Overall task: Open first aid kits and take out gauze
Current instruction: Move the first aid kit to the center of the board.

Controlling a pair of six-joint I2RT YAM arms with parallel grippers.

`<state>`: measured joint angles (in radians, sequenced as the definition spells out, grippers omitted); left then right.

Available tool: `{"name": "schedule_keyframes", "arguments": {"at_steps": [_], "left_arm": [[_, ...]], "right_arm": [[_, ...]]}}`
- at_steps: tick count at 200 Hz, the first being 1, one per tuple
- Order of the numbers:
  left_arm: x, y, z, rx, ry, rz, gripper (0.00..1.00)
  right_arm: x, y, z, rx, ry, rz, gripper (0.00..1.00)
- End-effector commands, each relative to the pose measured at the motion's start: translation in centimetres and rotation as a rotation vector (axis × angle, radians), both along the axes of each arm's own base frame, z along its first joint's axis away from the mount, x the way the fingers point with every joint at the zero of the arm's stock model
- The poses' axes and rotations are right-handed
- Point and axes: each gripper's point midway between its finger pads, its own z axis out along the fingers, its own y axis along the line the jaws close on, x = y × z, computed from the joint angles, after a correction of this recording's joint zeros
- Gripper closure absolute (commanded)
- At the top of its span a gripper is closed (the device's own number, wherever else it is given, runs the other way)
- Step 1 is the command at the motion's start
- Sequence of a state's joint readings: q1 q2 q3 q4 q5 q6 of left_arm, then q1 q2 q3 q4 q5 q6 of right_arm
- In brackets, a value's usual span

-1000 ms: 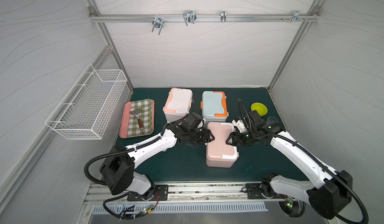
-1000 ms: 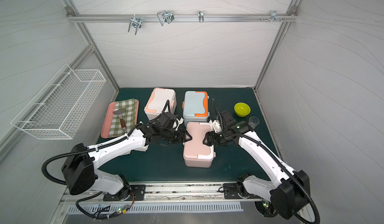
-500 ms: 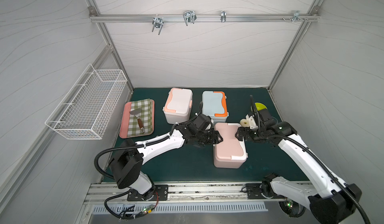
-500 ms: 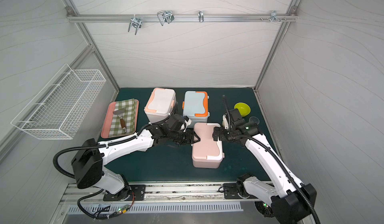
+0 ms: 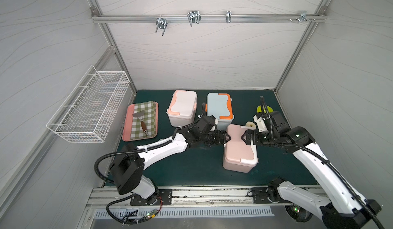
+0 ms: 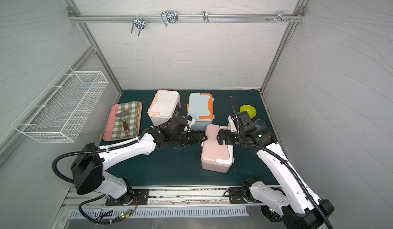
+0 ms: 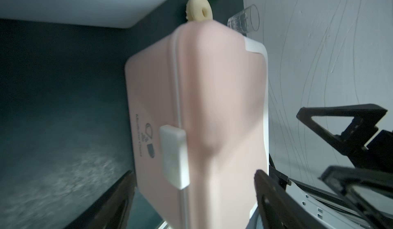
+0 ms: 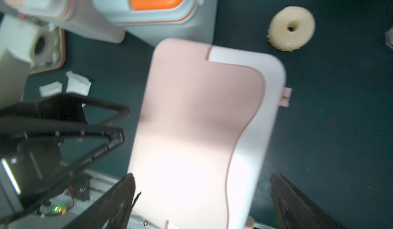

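As left hand (image 5: 228, 138) faces right hand (image 5: 243, 137), agape

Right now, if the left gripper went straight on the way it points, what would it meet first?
The pale pink first aid kit, directly ahead of the left gripper; the gap looks tiny, though depth is unclear.

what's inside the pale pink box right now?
Not visible. The pale pink box has its lid down, so any contents are covered; only the lid and a white latch show.
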<state>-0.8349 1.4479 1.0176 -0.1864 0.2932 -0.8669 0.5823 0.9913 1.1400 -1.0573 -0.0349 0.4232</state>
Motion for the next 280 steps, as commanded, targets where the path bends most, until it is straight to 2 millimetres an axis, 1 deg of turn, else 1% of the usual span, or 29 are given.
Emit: {"name": "schedule_keyframes", "arguments": {"at_steps": [1, 29, 46, 58, 70, 85, 96, 103, 118, 131, 148, 164, 233, 257, 280], "left_arm": [[0.3, 4.1, 0.9, 0.058, -0.064, 0.076, 0.08], [-0.3, 9.4, 0.7, 0.121, -0.093, 0.177, 0.01], [-0.7, 12.4, 0.6, 0.155, -0.105, 0.241, 0.01], [-1.0, 14.1, 0.4, 0.162, -0.104, 0.276, 0.01], [-1.1, 15.5, 0.4, 0.165, -0.107, 0.302, 0.01], [-1.4, 16.6, 0.4, 0.179, -0.112, 0.321, 0.01], [-1.6, 17.1, 0.5, 0.186, -0.117, 0.327, 0.01], [-1.7, 17.3, 0.6, 0.186, -0.119, 0.331, 0.01], [-1.8, 17.5, 0.5, 0.186, -0.117, 0.333, 0.01], [-1.9, 17.4, 0.4, 0.186, -0.111, 0.328, 0.01], [-2.0, 17.3, 0.2, 0.185, -0.105, 0.321, 0.01], [-1.9, 17.2, 0.1, 0.182, -0.105, 0.319, 0.01], [-1.5, 16.2, 0.1, 0.148, -0.090, 0.303, 0.01], [-1.5, 16.1, 0.1, 0.147, -0.087, 0.300, 0.01], [-1.5, 16.0, 0.2, 0.142, -0.086, 0.294, 0.01]], "right_arm": [[-1.8, 3.0, 1.0, 0.040, 0.017, 0.104, 0.04], [-3.2, 7.5, 1.0, 0.039, 0.008, 0.213, 0.11], [-3.6, 10.1, 0.0, 0.016, 0.012, 0.256, 0.14], [-3.6, 11.8, -0.9, -0.006, 0.014, 0.264, 0.15], [-3.4, 13.1, -2.0, -0.041, 0.019, 0.258, 0.15], [-2.8, 14.2, -3.2, -0.104, 0.020, 0.237, 0.16], [-2.2, 14.7, -4.3, -0.155, 0.022, 0.230, 0.16], [-1.9, 14.6, -5.2, -0.191, 0.032, 0.213, 0.18], [-0.9, 13.5, -6.9, -0.279, 0.052, 0.149, 0.22], [-0.3, 11.9, -8.3, -0.336, 0.077, 0.097, 0.24], [0.3, 9.8, -9.3, -0.363, 0.101, 0.040, 0.24], [0.7, 7.9, -9.7, -0.365, 0.112, 0.001, 0.25], [3.1, -1.2, -9.9, -0.351, 0.148, -0.191, 0.25], [3.8, -4.0, -10.2, -0.344, 0.160, -0.234, 0.24], [4.3, -6.2, -10.3, -0.319, 0.181, -0.282, 0.23]]}}
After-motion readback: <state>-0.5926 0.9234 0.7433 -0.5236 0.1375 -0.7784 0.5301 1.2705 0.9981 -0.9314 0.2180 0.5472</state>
